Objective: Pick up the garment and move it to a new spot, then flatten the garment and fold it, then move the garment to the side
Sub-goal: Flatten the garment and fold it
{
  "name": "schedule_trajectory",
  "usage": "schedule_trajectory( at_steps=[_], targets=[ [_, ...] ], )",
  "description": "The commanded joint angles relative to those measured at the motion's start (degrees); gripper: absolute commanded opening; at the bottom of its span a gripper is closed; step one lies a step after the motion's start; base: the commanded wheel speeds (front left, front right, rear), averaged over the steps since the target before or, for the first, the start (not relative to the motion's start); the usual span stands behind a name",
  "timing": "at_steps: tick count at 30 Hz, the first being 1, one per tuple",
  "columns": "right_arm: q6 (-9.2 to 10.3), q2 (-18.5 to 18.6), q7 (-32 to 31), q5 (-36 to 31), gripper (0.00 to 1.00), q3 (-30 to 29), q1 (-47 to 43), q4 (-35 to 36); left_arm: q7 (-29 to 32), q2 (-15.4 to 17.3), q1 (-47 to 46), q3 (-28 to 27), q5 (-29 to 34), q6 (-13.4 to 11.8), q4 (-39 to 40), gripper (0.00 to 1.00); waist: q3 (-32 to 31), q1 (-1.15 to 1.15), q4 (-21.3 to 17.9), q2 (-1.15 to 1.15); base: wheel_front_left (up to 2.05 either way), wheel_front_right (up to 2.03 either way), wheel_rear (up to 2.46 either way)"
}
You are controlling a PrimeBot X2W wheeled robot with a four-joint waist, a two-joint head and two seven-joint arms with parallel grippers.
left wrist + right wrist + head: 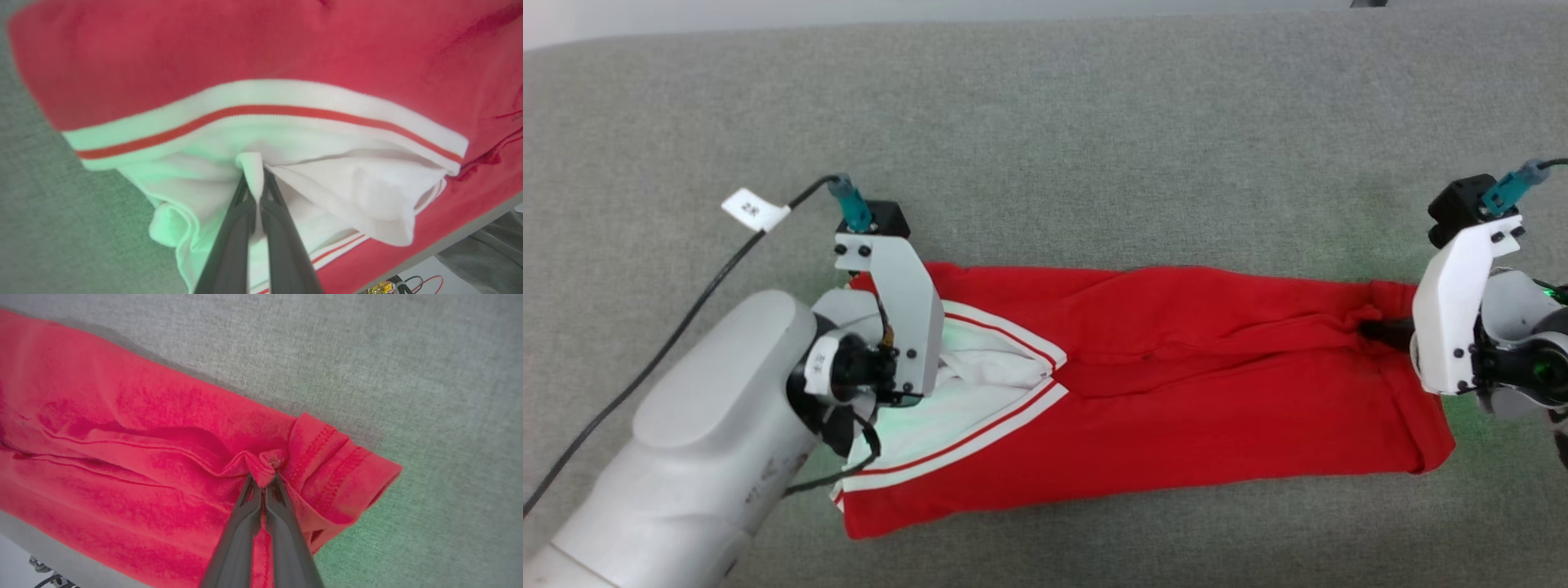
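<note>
- Lying lengthwise on the grey cloth-covered tabletop, closer to its near edge than its far one: the small soft bright-red fabric garment, with the white striped end panel toward the left edge and the stitched red hem toward the right edge.
- Left pincer: clenched on a narrow upstanding pinch of the white panel, seemingly the top layer alone, with loose white folds slack beneath.
- Right pincer: clenched on a small nub of red cloth just inside the hem.
- Risk of slipping: very little cloth caught at either end, so easily tugged free by a firm outward pull, dropping that end in a heap.
- Risk of gaping: lifted by the top layer only, likely to bag open with the lower layer trailing, making more creases rather than fewer.
- Risk of skew: raised or carried unevenly by the two arms, probably set down twisted, with the long ridge through the red middle pressed in instead of smoothed out.
- Risk at the near edge: not much bare tabletop on that side, so apt to overhang or slide off if dragged that way.
</note>
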State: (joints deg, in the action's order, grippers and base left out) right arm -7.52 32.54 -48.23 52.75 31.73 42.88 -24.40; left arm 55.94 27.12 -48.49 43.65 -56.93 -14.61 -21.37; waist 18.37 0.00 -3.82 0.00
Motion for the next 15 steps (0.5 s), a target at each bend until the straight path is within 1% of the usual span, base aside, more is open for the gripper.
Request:
schedule_trajectory(
  at_steps=[1,3,4,6,7,8,9,10,12,13,15],
  targets=[
    [0.07,-1.1,-0.8,-0.4,0.00,-0.6,0.7,-1.2,-0.3,-0.9,0.1,0.6,0.2,0.5,-1.4,0.08,0.4,0.00,-0.3,0.00,0.00,0.00,0.00],
    [0.07,-1.8,-1.7,-1.2,0.00,-0.4,1.0,-2.0,-0.6,-1.3,-0.4,0.8,0.2,1.0,-2.4,0.16,0.5,0.00,-0.3,0.00,0.00,0.00,0.00],
    [0.07,-2.2,-1.5,-1.4,0.00,-0.7,1.0,-2.5,-0.7,-1.7,-0.6,0.8,0.2,1.2,-3.0,0.25,0.6,0.00,-0.2,0.00,0.00,0.00,0.00],
    [0.07,-3.0,-2.0,-1.8,0.00,-0.8,1.0,-3.8,-1.2,-2.0,-0.9,0.9,0.5,1.5,-3.8,0.46,0.6,0.00,-0.1,0.00,0.00,0.00,0.00],
    [0.07,-3.3,-2.2,-2.1,0.00,-0.9,1.0,-4.4,-1.3,-2.2,-0.9,0.9,0.4,1.6,-4.3,0.49,0.6,0.00,0.0,0.00,0.00,0.00,0.00],
    [0.07,-3.7,-2.3,-2.4,0.00,-1.0,0.9,-5.2,-1.5,-2.4,-1.0,0.9,0.2,1.7,-4.8,0.67,0.5,0.00,0.1,0.00,0.00,0.00,0.00],
    [0.07,-4.1,-2.4,-2.7,0.00,-1.0,0.8,-5.8,-1.6,-2.6,-1.2,0.9,0.3,1.9,-5.1,0.95,0.4,0.00,0.2,0.00,0.00,0.00,0.00],
    [0.07,-4.4,-2.4,-2.8,0.05,-1.1,0.7,-6.4,-1.8,-2.6,-1.3,1.0,0.5,1.9,-5.5,1.00,0.2,0.00,0.3,0.00,0.00,0.00,0.00],
    [0.07,-4.9,-2.4,-3.2,0.09,-1.4,0.6,-7.8,-1.6,-2.6,-1.6,1.1,0.4,2.3,-6.0,1.00,-0.3,0.00,0.7,0.00,0.00,0.00,0.00],
    [0.07,-5.1,-2.5,-3.5,0.08,-1.5,0.5,-8.5,-1.5,-2.4,-1.7,1.2,0.6,2.4,-6.3,1.00,-0.7,0.00,0.9,0.00,0.00,0.00,0.00],
    [0.07,-5.3,-2.5,-3.9,0.11,-1.5,0.2,-9.6,-1.4,-1.9,-2.4,1.1,0.9,2.6,-6.6,1.00,-1.5,0.00,1.4,0.00,0.00,0.00,0.00]
  ],
)
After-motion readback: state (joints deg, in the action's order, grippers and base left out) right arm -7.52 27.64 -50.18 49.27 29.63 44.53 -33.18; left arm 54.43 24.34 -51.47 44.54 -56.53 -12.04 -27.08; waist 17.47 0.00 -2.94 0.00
